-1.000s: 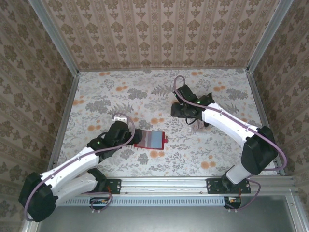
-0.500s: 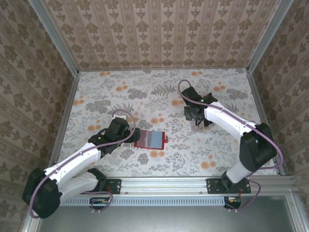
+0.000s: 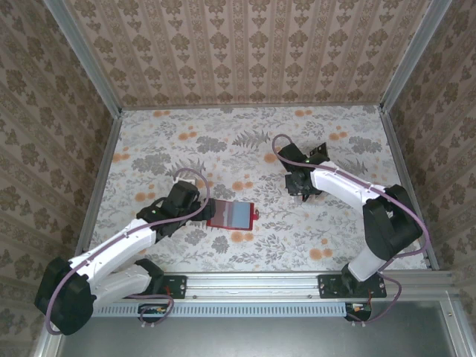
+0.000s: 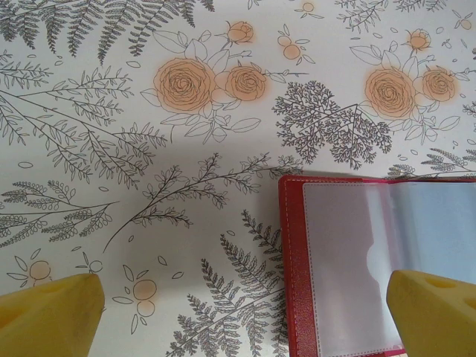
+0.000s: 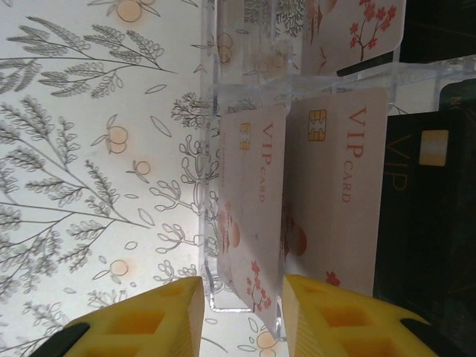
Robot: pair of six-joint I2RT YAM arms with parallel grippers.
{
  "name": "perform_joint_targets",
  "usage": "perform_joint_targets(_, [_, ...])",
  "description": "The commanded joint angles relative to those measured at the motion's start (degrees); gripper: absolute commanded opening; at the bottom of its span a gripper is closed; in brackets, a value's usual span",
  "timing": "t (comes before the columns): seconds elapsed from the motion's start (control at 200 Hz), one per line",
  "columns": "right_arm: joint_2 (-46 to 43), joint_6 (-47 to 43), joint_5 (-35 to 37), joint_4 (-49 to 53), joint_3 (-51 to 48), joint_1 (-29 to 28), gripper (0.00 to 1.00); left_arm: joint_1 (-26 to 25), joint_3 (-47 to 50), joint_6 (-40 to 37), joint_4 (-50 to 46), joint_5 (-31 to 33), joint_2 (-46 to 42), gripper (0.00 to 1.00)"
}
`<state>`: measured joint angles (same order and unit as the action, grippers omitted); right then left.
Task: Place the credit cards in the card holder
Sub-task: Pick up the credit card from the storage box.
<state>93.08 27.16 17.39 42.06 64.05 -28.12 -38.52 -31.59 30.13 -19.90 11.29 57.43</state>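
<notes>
The red card holder (image 3: 232, 216) lies open on the floral table, its clear sleeves up. In the left wrist view its red border (image 4: 294, 260) runs between my fingers. My left gripper (image 3: 202, 207) (image 4: 242, 320) is open wide at the holder's left edge, one yellow fingertip (image 4: 44, 316) over the table and the other over the sleeve. Two pale VIP credit cards (image 5: 253, 201) (image 5: 342, 171) stand on edge in a clear rack (image 5: 216, 97). My right gripper (image 3: 300, 190) (image 5: 242, 316) is open, its fingers on either side of the front card's end without touching it.
Black VIP cards (image 5: 428, 223) stand in the same rack beside the pale ones, and another pale card (image 5: 357, 30) stands in its farther row. Patterned walls with metal rails (image 3: 100, 186) enclose the table. Bare tabletop (image 3: 223, 149) lies between the two arms.
My right gripper has moved from left of the rack to the pale cards' end. The left gripper has hardly moved beside the holder.
</notes>
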Motion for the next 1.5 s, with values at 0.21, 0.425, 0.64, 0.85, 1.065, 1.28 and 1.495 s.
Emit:
perform_joint_targets(0.21, [4.42,-0.12,4.23,0.59,1.59,0.07,0.35,0.36,-0.64,-1.30,-1.38,-0.24,-1.94,1.00])
perform_joint_targets(0.425, [5.56,0.02,2.81,-0.02,2.31,0.25,0.33,0.38,-0.10,-1.30,-1.50,-0.05,-2.57,1.00])
perform_joint_targets(0.64, [4.36,0.35,1.49,-0.56,2.40,0.90,0.28,0.39,0.04,-1.21,-0.93,-0.26,-2.08,1.00])
perform_joint_targets(0.85, [4.04,0.36,-0.44,-1.16,2.34,1.83,0.21,0.29,-0.38,-1.30,-0.22,-0.43,-0.50,1.00])
perform_joint_targets(1.065, [3.94,0.75,-2.47,-2.09,2.15,2.54,0.14,0.20,-0.49,-1.30,0.30,-0.71,0.31,1.00])
perform_joint_targets(1.28, [2.97,1.02,-4.66,-2.46,2.38,3.15,0.05,0.19,-0.50,-1.47,0.76,-0.97,0.89,1.00])
perform_joint_targets(1.495, [0.44,0.93,-6.34,-1.99,3.05,3.59,0.00,0.12,-0.99,-1.78,1.00,-1.14,1.54,1.00])
